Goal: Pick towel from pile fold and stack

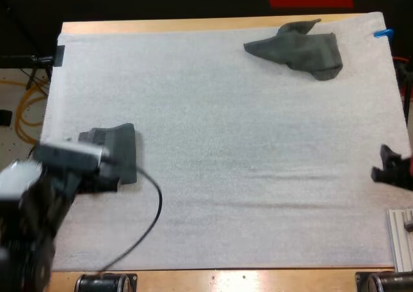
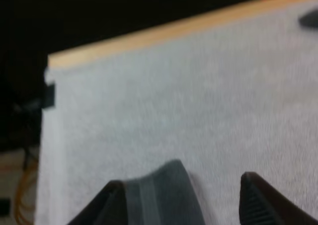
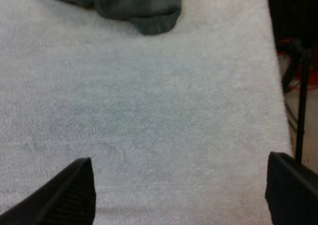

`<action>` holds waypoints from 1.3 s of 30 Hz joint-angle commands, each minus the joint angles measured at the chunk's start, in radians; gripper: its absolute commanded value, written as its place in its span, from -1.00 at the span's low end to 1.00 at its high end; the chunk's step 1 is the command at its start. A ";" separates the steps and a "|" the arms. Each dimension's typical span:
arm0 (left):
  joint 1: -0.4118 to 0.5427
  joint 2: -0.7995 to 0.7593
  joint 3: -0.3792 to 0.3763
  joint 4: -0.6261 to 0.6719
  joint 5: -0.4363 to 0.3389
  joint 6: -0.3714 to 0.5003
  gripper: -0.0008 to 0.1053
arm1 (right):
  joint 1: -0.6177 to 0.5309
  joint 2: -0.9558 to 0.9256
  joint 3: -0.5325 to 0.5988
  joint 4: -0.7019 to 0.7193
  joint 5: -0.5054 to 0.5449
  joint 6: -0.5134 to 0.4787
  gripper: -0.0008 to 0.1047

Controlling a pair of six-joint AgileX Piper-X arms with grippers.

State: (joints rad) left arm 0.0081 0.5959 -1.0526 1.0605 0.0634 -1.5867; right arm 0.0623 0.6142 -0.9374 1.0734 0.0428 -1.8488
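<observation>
A crumpled dark grey-green towel lies at the mat's far right; the right wrist view has it well ahead of my right gripper. A folded towel rests flat at the left of the mat, partly under my left arm. My left gripper hovers over it, fingers apart; the folded towel's corner lies between them, beside one finger and clear of the other. My right gripper is at the mat's right edge. It stands wide open over bare mat.
The white mat stretches bare between the two towels. The wooden table edge runs along the far side. A metal piece sits at the near right corner. Cables lie on the floor left of the table.
</observation>
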 commanded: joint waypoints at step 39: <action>0.000 -0.751 0.218 0.343 -0.015 0.060 -0.08 | -0.001 -0.668 0.228 0.077 -0.043 -0.014 0.32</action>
State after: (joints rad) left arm 0.0105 -0.0149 -0.8343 1.4254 0.0531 -1.5270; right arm 0.0623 -0.0148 -0.7059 1.1893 0.0080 -1.8545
